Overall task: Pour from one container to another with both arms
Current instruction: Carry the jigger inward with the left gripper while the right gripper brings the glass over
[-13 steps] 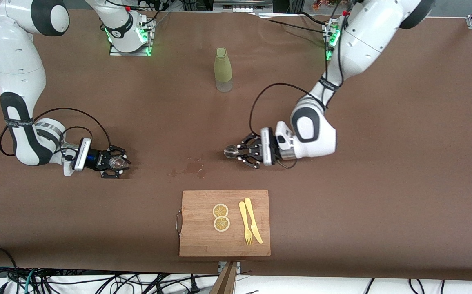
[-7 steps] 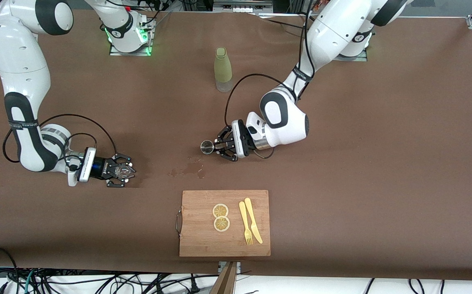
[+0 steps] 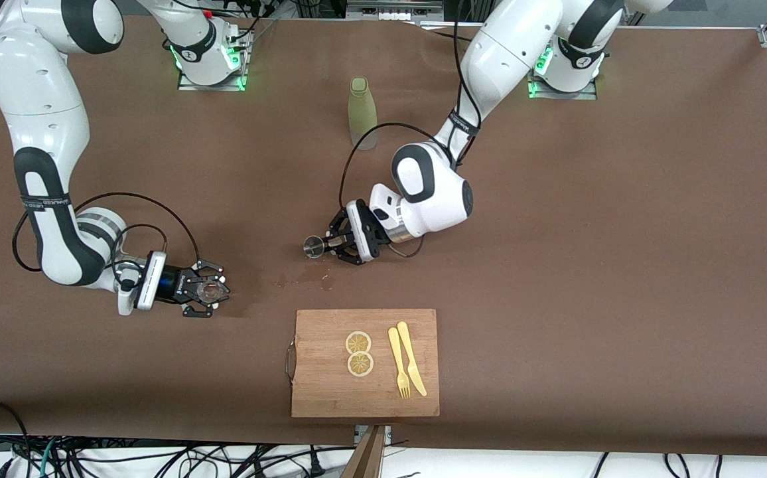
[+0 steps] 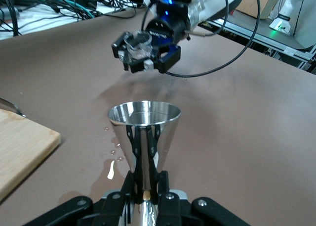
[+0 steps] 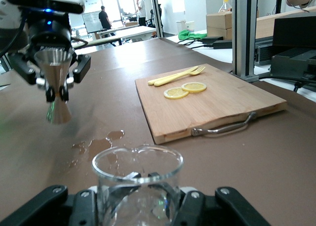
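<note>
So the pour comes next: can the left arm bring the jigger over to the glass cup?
Probably yes: the left tool holds the jigger, and only bare table lies between it and the glass cup in the right tool.

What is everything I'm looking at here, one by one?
Shiny steel hourglass jigger: one, silver, held above the table near the wet patch.
Small clear glass cup: one, transparent, held toward the right arm's end.
Tall olive-green bottle: one, upright, farthest from the front camera.
Wooden cutting board: one, light brown, nearest the front camera.
Lemon slices: two, yellow, on the board.
Plastic fork and knife: one each, yellow, beside the slices.
Wet patch: one, dark.
Left gripper: black, shut on the jigger.
Right gripper: black, shut on the cup.
</note>
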Controlling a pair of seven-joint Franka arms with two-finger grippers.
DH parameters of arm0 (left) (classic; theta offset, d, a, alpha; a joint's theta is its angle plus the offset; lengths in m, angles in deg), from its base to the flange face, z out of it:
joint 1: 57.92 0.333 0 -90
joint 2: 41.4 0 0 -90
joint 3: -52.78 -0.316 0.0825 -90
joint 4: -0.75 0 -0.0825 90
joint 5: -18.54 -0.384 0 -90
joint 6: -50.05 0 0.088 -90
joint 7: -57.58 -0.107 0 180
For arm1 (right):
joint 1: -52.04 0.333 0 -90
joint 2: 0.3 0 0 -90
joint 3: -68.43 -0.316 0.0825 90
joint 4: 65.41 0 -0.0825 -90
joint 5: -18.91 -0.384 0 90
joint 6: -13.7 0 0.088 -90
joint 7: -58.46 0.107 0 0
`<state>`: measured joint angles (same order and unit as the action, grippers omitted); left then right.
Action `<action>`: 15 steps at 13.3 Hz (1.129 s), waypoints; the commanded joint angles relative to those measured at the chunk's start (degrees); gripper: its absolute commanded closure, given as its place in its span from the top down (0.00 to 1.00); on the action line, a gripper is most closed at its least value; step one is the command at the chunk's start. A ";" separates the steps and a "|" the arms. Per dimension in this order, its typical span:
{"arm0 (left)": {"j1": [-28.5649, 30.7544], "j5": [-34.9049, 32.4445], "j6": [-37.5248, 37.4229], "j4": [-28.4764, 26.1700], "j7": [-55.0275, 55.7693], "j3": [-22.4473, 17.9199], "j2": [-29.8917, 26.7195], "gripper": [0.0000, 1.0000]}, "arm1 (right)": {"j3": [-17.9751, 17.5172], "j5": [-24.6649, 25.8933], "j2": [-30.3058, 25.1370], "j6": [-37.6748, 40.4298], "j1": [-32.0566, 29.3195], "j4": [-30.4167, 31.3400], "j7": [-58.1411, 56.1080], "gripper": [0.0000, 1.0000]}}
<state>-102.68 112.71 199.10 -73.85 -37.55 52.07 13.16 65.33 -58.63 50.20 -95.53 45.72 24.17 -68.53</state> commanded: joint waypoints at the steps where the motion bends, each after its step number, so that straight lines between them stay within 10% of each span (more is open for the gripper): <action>1: -4.97 4.43 2.12 7.01 3.37 -5.16 5.10 0.00 | -2.87 4.14 -1.72 -4.13 0.26 -0.98 4.72 0.15; 15: -11.66 4.44 4.85 17.21 15.24 -14.40 12.50 0.00 | -7.27 17.86 -5.14 -6.70 2.55 -1.07 16.07 0.15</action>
<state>-113.40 115.41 202.98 -60.71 -24.22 39.62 23.29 58.85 -43.30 46.69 -102.02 48.54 22.62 -54.41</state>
